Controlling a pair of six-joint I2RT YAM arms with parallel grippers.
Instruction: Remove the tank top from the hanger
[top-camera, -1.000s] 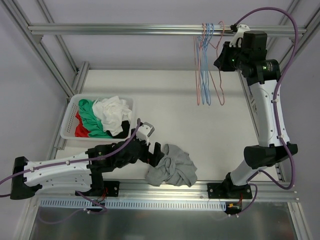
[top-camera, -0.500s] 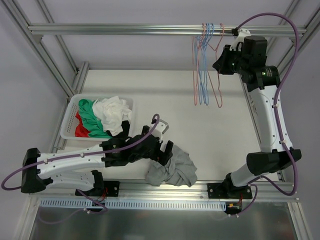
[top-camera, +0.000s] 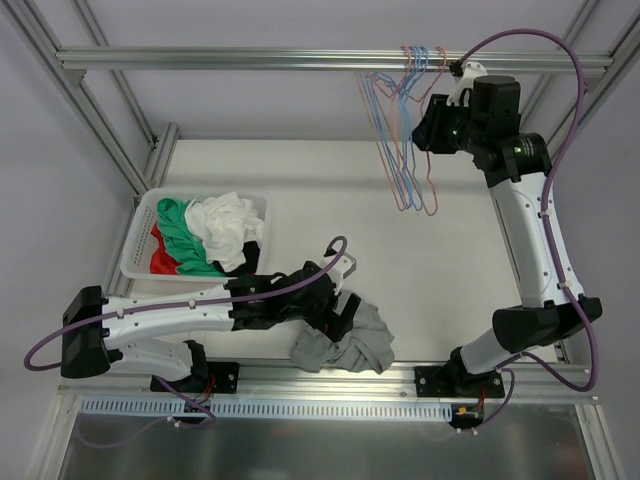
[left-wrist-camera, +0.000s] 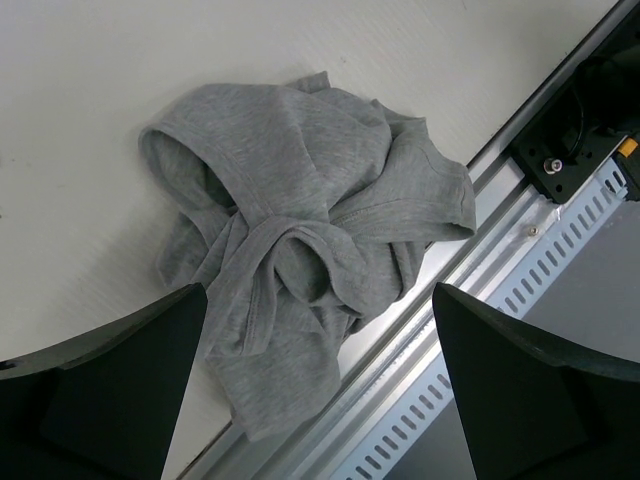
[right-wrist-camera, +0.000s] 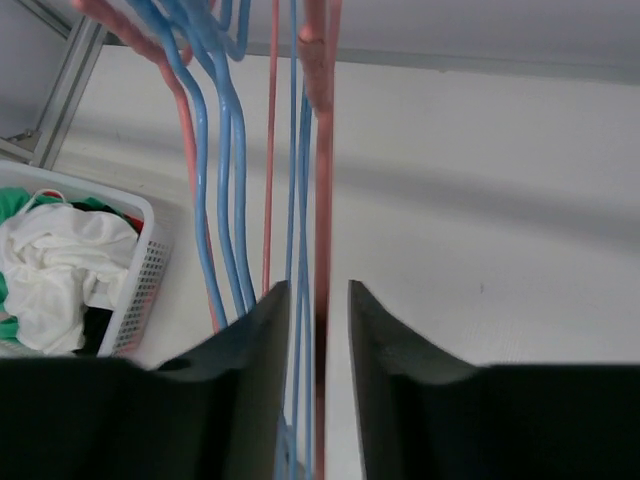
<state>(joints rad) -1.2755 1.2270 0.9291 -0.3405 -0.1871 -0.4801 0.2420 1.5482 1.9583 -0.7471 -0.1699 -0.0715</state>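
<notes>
From above, the crumpled grey jersey tank top (top-camera: 352, 340) lies loose at the white table (top-camera: 300, 200)'s near edge. My left gripper (top-camera: 338, 308) is just over it, and my right gripper (top-camera: 428, 125) is up by the aluminium rail (top-camera: 250, 58).

Left wrist: jaws released wide, straddling the tank top. I judge it soft and light, best pinched at a raised fold.

Right wrist: jaws opening around a thin pink wire hanger (right-wrist-camera: 322, 180).

The left hand (top-camera: 343, 308) reaches low over the worktop (top-camera: 320, 210). A crumpled grey tank top (top-camera: 365, 340) lies just under and ahead of its tips. Back along its arm sits a white basket (top-camera: 140, 228) of clothes. The right hand (top-camera: 428, 125) is raised and meets the red and blue hangers (top-camera: 405, 160), which dangle from the rail (top-camera: 250, 58) above it.
</notes>
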